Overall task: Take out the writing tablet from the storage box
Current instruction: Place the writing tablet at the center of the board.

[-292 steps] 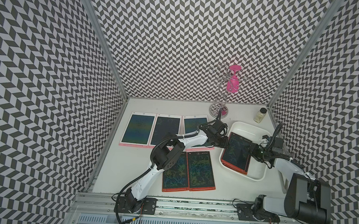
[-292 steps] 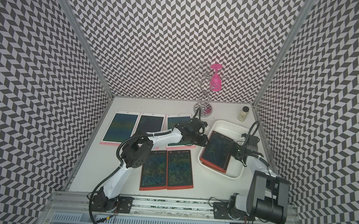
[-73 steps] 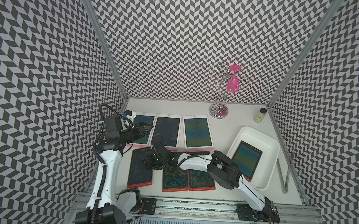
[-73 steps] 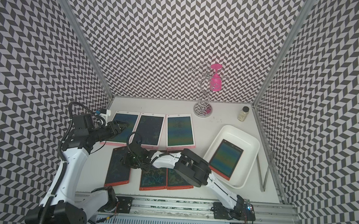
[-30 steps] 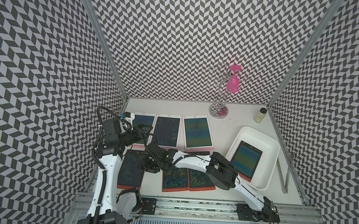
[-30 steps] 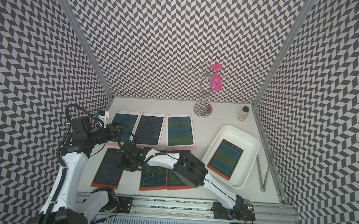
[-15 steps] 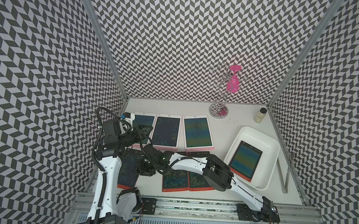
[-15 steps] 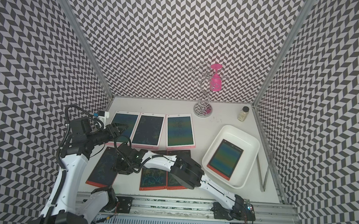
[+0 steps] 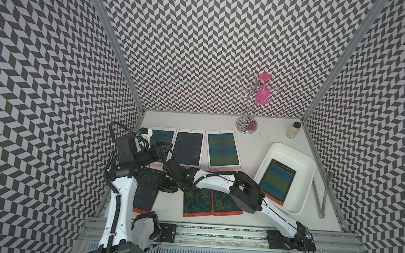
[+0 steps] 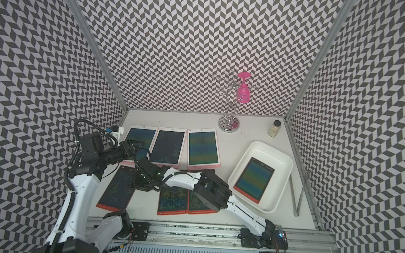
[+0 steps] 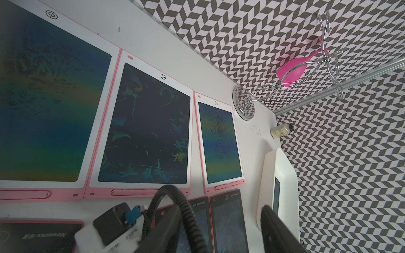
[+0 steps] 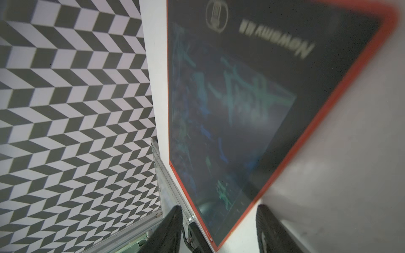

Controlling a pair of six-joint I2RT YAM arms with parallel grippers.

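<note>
With the right gripper, jaws apart, astride the red-framed tablet's edge at lower left, it should lift straight off without nudging it, then cross to the writing tablet lying in the storage box at right, while the left gripper hovers parted and empty.

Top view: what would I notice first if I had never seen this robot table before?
First, the zigzag black-and-white walls all around. Then the writing tablets: three pink-framed tablets in a row at the back, red-framed ones in front, and one red-framed tablet lying in the white storage box on the right. A bright pink glass hangs upside down on a silver rack by the back wall.
</note>
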